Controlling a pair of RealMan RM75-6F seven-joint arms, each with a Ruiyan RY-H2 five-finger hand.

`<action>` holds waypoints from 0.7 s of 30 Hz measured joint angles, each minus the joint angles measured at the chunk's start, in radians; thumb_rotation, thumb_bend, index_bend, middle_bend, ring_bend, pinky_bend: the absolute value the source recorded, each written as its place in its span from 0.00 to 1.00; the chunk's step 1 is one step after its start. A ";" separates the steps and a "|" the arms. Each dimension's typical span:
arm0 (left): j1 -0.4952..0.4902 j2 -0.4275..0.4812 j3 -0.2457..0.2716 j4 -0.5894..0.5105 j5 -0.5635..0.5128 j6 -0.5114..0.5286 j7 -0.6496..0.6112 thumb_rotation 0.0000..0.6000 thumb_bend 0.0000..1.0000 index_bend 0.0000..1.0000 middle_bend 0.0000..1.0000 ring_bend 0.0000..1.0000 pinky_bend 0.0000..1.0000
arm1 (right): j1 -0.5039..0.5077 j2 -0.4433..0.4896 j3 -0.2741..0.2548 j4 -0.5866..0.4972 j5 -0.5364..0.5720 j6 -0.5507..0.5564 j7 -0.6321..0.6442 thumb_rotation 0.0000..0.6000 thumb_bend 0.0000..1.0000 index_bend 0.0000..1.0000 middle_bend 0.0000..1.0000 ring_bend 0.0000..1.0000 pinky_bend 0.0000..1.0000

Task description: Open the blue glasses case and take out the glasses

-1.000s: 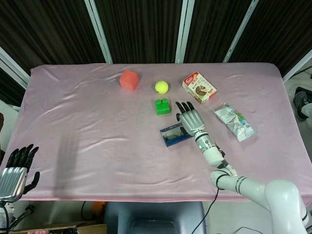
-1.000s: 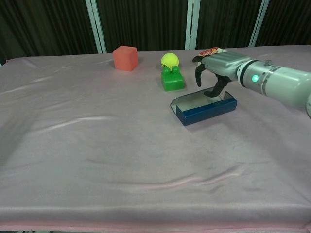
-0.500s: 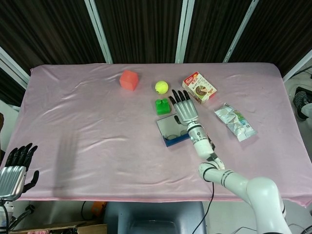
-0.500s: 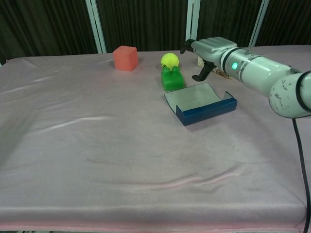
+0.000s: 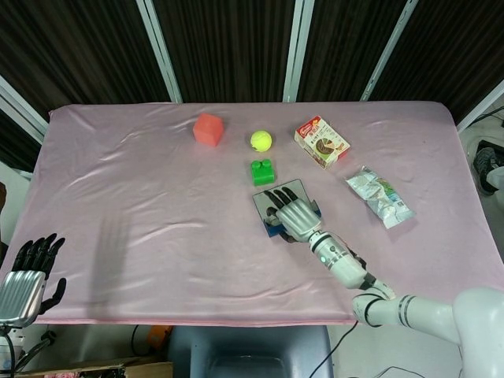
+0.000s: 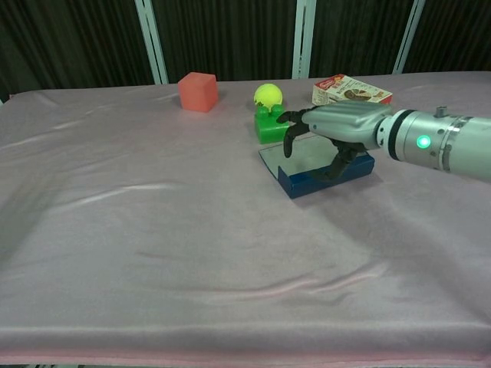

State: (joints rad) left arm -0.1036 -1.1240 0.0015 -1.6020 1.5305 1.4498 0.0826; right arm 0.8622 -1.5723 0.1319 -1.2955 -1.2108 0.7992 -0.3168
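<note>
Your blue case (image 5: 277, 211) lies open near the middle of the pink cloth (image 5: 142, 205), with the lid laid back toward the far side so that its grey inner face looks up. What is inside the tray part you cannot tell: your right hand (image 5: 293, 216) covers it in the head view, and in the chest view the low blue wall (image 6: 326, 175) and the dark fingers (image 6: 337, 161) hide the inside. No glasses show in either view.

Your right hand is over the case, palm down, with the fingers apart and bent downward into the open case. In the chest view the thumb side reaches down near the front wall, but whether the fingers pinch anything you cannot tell.

Your left hand (image 5: 27, 277) shows only in the head view, at the lower left corner, over the table's near left corner, with the fingers spread and holding nothing.

Just behind the lid stands a green block (image 6: 272, 125), and behind it a yellow ball (image 6: 268, 95). A red cube (image 6: 197, 91) is further left at the back. A snack box (image 6: 351, 89) lies behind your right hand. A foil packet (image 5: 379, 196) shows only in the head view, to the right of the case.
</note>
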 measured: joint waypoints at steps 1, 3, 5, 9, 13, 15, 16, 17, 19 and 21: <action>0.001 0.000 0.000 0.000 0.001 0.002 -0.001 1.00 0.44 0.00 0.02 0.00 0.00 | -0.003 0.000 -0.005 -0.003 -0.003 0.002 -0.009 1.00 0.58 0.45 0.10 0.04 0.00; 0.002 0.001 0.001 0.000 0.005 0.006 -0.005 1.00 0.44 0.00 0.02 0.00 0.00 | -0.007 -0.002 -0.014 -0.004 -0.006 0.005 -0.033 1.00 0.58 0.46 0.10 0.04 0.00; 0.003 0.002 0.002 0.001 0.008 0.008 -0.009 1.00 0.44 0.00 0.02 0.00 0.00 | -0.010 -0.008 -0.020 -0.004 0.002 0.006 -0.055 1.00 0.58 0.46 0.10 0.04 0.00; 0.003 0.004 0.004 0.003 0.011 0.008 -0.014 1.00 0.44 0.00 0.02 0.00 0.00 | -0.010 -0.023 -0.023 -0.001 0.024 0.002 -0.082 1.00 0.58 0.46 0.10 0.04 0.00; 0.004 0.005 0.004 0.004 0.011 0.008 -0.017 1.00 0.44 0.00 0.02 0.00 0.00 | -0.004 -0.038 -0.023 0.001 0.037 -0.010 -0.090 1.00 0.58 0.46 0.10 0.04 0.00; 0.005 0.006 0.003 0.004 0.010 0.009 -0.018 1.00 0.44 0.00 0.02 0.00 0.00 | -0.002 -0.044 -0.026 -0.004 0.033 -0.011 -0.091 1.00 0.58 0.46 0.10 0.04 0.00; 0.005 0.006 0.003 0.004 0.010 0.010 -0.018 1.00 0.44 0.00 0.02 0.00 0.00 | -0.003 -0.044 -0.027 -0.007 0.030 -0.011 -0.090 1.00 0.58 0.46 0.10 0.04 0.00; 0.006 0.006 0.003 0.005 0.010 0.011 -0.019 1.00 0.44 0.00 0.02 0.00 0.00 | -0.004 -0.044 -0.031 -0.013 0.023 -0.009 -0.087 1.00 0.58 0.46 0.10 0.04 0.00; 0.006 0.005 0.002 0.005 0.010 0.012 -0.018 1.00 0.44 0.00 0.02 0.00 0.00 | -0.008 -0.040 -0.038 -0.025 0.011 -0.006 -0.081 1.00 0.58 0.46 0.10 0.04 0.00; 0.006 0.005 0.002 0.006 0.010 0.011 -0.018 1.00 0.44 0.00 0.02 0.00 0.00 | -0.015 -0.029 -0.052 -0.044 -0.005 -0.004 -0.074 1.00 0.58 0.46 0.10 0.04 0.00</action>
State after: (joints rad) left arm -0.0981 -1.1192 0.0033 -1.5964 1.5403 1.4613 0.0646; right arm 0.8477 -1.6016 0.0799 -1.3396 -1.2160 0.7952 -0.3907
